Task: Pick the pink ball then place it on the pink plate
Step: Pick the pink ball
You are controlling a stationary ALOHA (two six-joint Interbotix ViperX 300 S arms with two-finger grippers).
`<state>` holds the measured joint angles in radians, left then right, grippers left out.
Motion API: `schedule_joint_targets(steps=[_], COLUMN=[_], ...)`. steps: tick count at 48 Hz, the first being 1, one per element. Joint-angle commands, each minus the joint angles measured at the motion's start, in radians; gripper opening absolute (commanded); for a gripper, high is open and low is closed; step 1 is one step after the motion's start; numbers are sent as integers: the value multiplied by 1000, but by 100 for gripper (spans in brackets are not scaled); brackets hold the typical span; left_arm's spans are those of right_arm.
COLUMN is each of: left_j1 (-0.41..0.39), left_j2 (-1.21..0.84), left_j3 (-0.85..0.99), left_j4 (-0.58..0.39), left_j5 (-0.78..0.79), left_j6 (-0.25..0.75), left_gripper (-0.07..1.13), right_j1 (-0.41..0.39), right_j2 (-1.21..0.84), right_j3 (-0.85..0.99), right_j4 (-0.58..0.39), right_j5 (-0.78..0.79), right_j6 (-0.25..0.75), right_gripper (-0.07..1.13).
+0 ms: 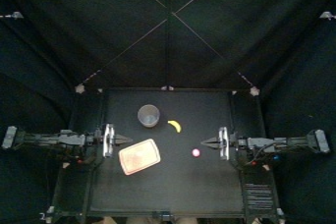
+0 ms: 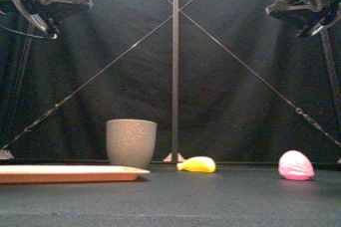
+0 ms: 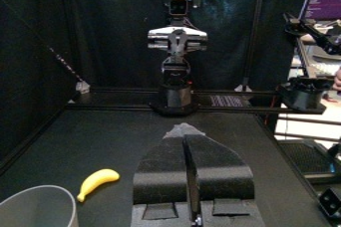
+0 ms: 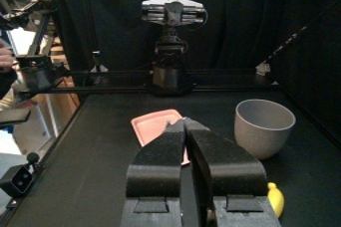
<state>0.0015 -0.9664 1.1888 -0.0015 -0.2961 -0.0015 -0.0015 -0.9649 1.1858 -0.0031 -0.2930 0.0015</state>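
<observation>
The pink ball (image 1: pixel 198 153) lies on the table right of centre, and it shows as a pink egg-shaped toy (image 2: pixel 296 165) at the right in the front view. The flat pink plate (image 1: pixel 140 155) lies left of centre, a low slab (image 2: pixel 67 173) when seen from the front. My left gripper (image 1: pixel 116 141) hovers at the table's left side above the plate's far end, with its jaws (image 3: pixel 186 133) shut and empty. My right gripper (image 1: pixel 221 143) hangs at the right side, a little right of the ball, also shut (image 4: pixel 185 124) and empty. Neither wrist view shows the ball.
A tall grey cup (image 1: pixel 148 116) stands behind the plate, with a yellow toy banana (image 1: pixel 174 126) to its right. Both also appear from the front, the cup (image 2: pixel 131 142) and the banana (image 2: pixel 197 164). The arms hang high above the table.
</observation>
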Motion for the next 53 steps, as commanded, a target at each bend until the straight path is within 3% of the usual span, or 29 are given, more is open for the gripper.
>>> schedule_joint_targets(steps=[1,8,17,23,32,36,53], left_j1=[2,0,2,2,3,3,18], left_j2=[9,9,9,9,9,9,9], left_j3=[-20,-15,-14,-14,-14,-12,6], left_j4=[-2,-5,-12,-14,-14,-12,-14], left_j5=[-18,-21,-20,-21,-25,-25,-41], left_j6=[2,0,0,0,3,3,2], left_gripper=[1,1,1,1,1,1,1], right_j1=[-12,-81,-109,-118,-114,-114,-75], right_j2=[35,115,235,308,391,430,644], right_j3=[5,55,97,92,74,60,-34], right_j4=[0,6,41,98,140,132,91], right_j5=[6,34,103,138,166,173,230], right_j6=[0,11,41,60,87,94,95], right_gripper=[9,13,24,43,88,100,101])
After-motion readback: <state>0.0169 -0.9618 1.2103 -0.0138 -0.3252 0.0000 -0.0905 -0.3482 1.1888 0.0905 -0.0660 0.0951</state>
